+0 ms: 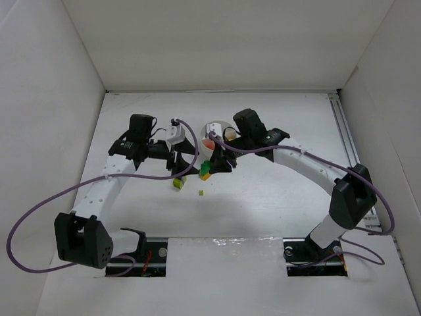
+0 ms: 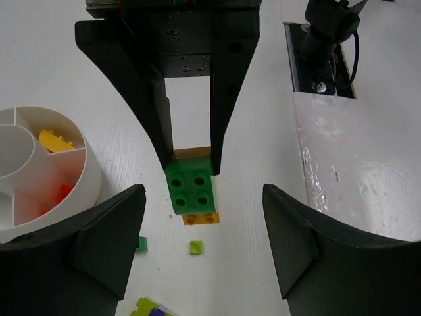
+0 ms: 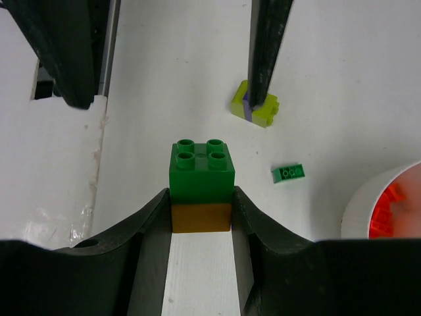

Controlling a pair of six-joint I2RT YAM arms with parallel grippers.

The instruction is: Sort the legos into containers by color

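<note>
Dish: a round white plastic divided dish (image 2: 92, 179) sits on the white table (image 1: 283, 191), close by both grippers.
Yellow wedge: we see one yellow plastic brick (image 2: 56, 140) lying in a wedge compartment on the side that faces the arms' work.
Red wedge: orange-red plastic bits (image 2: 60, 193) lie in the wedge next to the yellow one, and the same red shows over the rim from the right wrist.
Central well: the small round well (image 2: 31, 150) is cut off by the picture's edge, so we cannot tell what it holds.
Right gripper: the right gripper (image 3: 201, 204) is clenched on a two-brick plastic stack (image 3: 202, 168), a green four-stud square brick on an orange one. Its fingers press the orange brick from both sides.
Stack's place: outside the dish and near it, above the bare table.
Left gripper: the left gripper (image 2: 202, 197) is released. Its fingers are spread wide on either side of the stack, well apart from it.
Loose on the table: a small flat green plastic piece (image 3: 288, 173) lies between the stack and the dish. A tiny lime square bit (image 2: 196, 247) lies near the stack. A lime-and-purple clump (image 3: 260, 110) lies farther off, with one left fingertip standing over it in the right wrist view.
</note>
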